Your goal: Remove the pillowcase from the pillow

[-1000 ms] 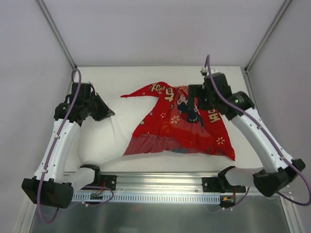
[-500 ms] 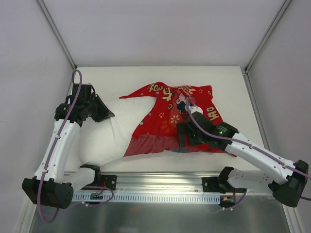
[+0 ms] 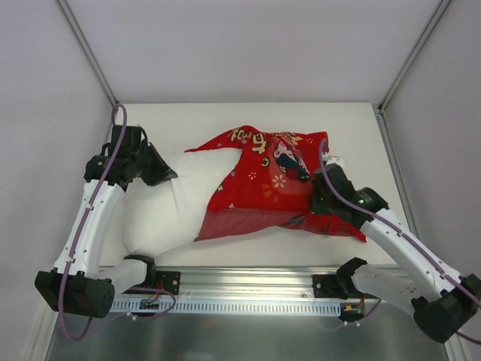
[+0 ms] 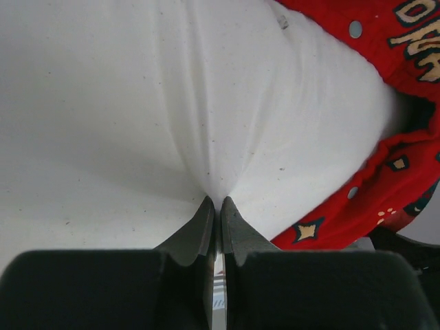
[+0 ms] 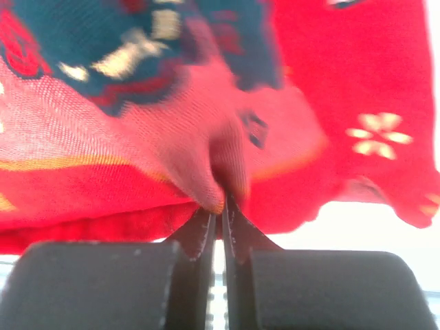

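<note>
The white pillow (image 3: 161, 207) lies at the left of the table, its right half still inside the red printed pillowcase (image 3: 274, 184). My left gripper (image 3: 171, 177) is shut on a pinch of the pillow's bare far-left end; the left wrist view shows the pillow (image 4: 158, 96) puckering into the left gripper (image 4: 215, 201), with the pillowcase (image 4: 357, 206) and its opening at the right. My right gripper (image 3: 314, 200) sits on the pillowcase's right part. In the right wrist view, slightly blurred, the right gripper (image 5: 222, 204) is shut on a fold of the pillowcase (image 5: 309, 89).
The white table (image 3: 225, 120) ends at white walls and metal frame posts at the back and both sides. An aluminium rail (image 3: 248, 289) with the arm bases runs along the near edge. The pillowcase's right corner (image 3: 353, 233) hangs close to that rail.
My right arm swung from the pillowcase's far right side around to its near side, then settled on the right part and shut on the fabric. The left arm kept its grip.
</note>
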